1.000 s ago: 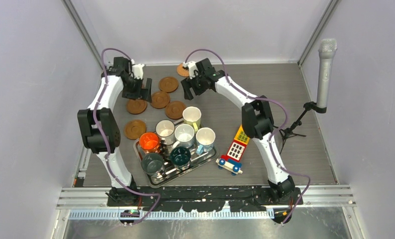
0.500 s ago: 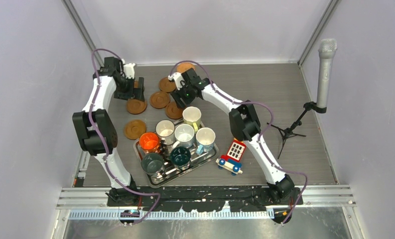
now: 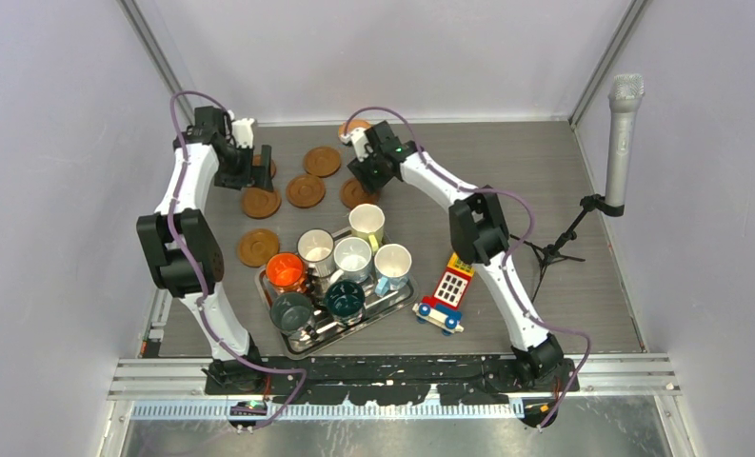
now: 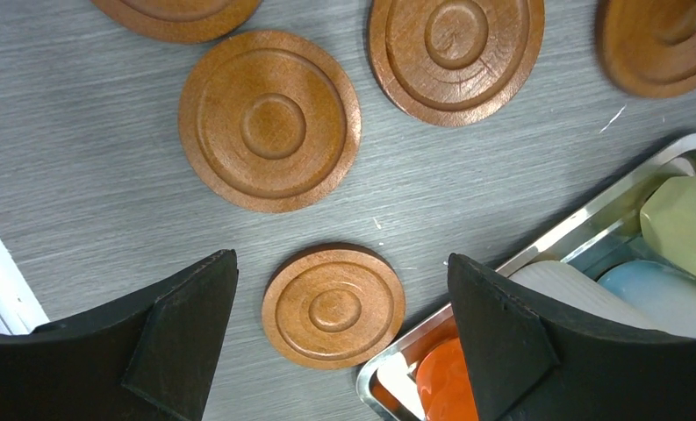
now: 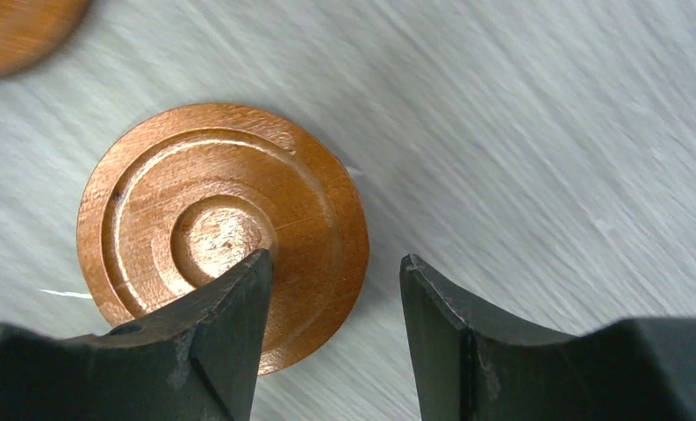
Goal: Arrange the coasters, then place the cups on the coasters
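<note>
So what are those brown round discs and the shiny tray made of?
The discs look like turned wood with a smooth reddish-brown stain: fine grain and concentric rings show. The tray looks like polished metal, possibly stainless steel: its rim is silvery and reflective.

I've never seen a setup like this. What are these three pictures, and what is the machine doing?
Two white robot arms stand at a grey table. The wide picture looks down from above; the other two come from a camera on each wrist, so the black wedges are that arm's fingers. Round reddish-brown wooden coasters lie beside a metal tray packed with small mugs; a colourful toy sits nearby. The left gripper hovers open, empty. The right gripper has its fingers either side of one coaster's rim, a gap showing, nothing held.
</note>
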